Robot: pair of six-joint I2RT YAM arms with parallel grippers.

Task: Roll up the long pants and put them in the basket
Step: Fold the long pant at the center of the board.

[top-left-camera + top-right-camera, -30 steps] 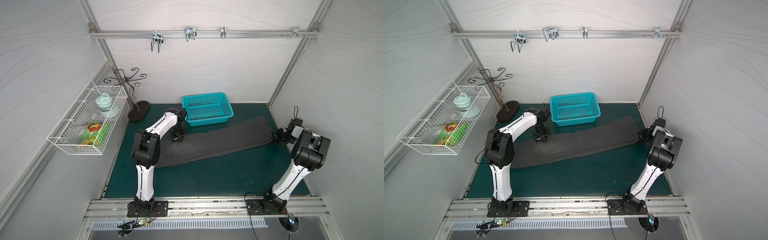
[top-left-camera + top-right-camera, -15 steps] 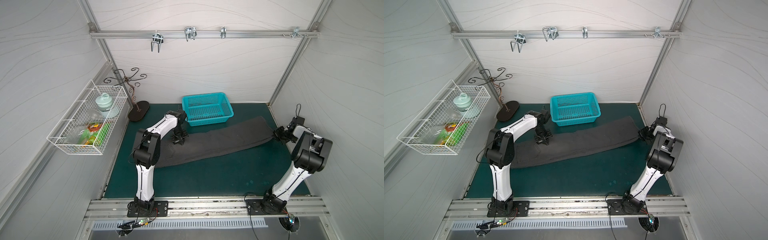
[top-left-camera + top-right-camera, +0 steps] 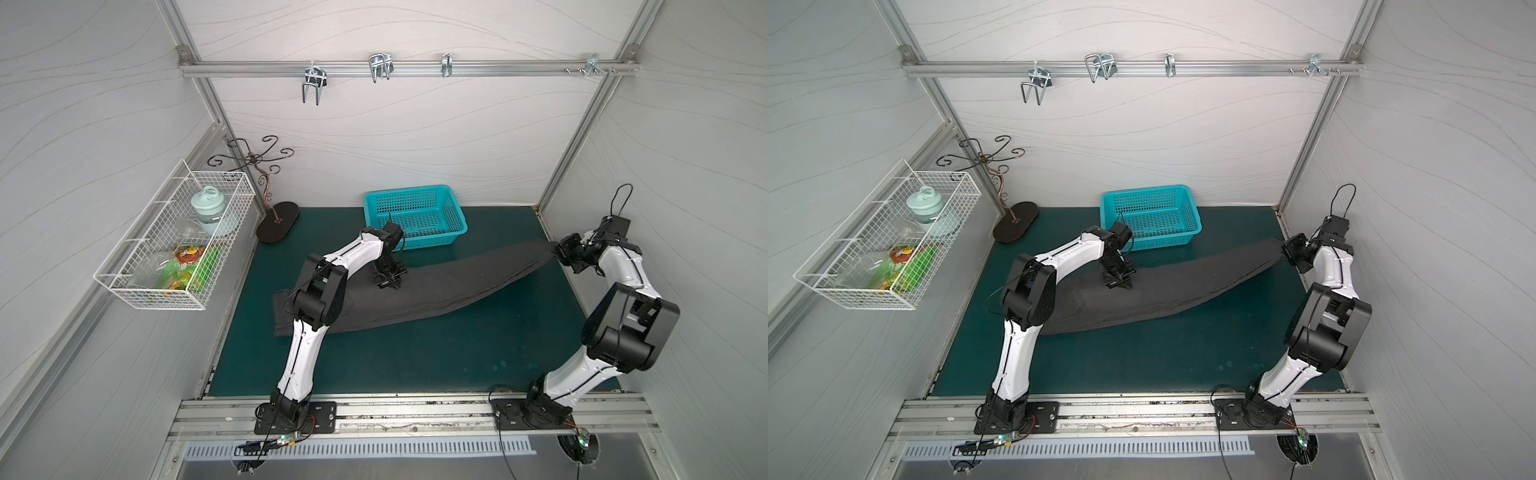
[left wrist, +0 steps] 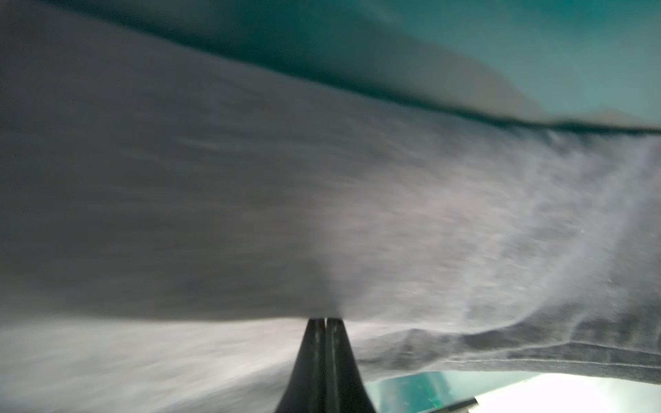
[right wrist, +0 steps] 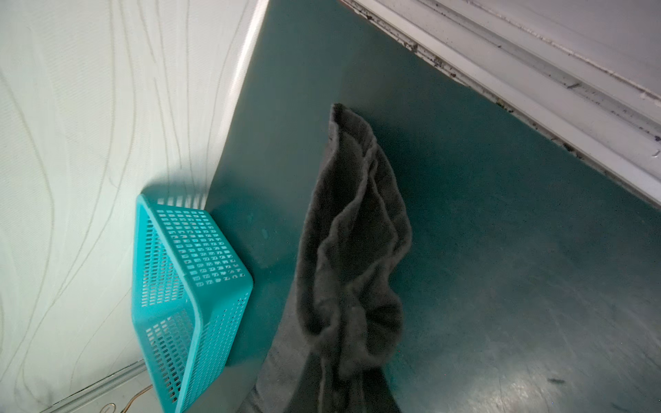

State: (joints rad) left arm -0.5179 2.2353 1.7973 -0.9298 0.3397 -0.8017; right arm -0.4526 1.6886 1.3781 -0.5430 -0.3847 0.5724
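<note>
The long pants (image 3: pixel 440 286) lie folded lengthwise, slanting across the green mat from waist at front left to leg ends at back right. My left gripper (image 3: pixel 392 286) points down onto their far edge near the middle. In the left wrist view its fingers (image 4: pixel 314 357) are shut together, tips pressed into a ridge of grey cloth (image 4: pixel 322 214), and no cloth shows between them. My right gripper (image 3: pixel 559 251) is shut on the bunched leg ends by the right wall. The right wrist view shows the pants (image 5: pixel 354 250) stretching away from that gripper (image 5: pixel 334 389).
A teal plastic basket (image 3: pixel 432 239) stands just behind the pants, close to the left wrist. A white wire basket (image 3: pixel 174 241) with jars and packets hangs on the left wall. A metal stand (image 3: pixel 276 224) is at the back left corner. Hooks (image 3: pixel 380 66) hang on the rail.
The left gripper has slid to the right and a little nearer along the pants. The right gripper has lifted the leg ends off the mat.
</note>
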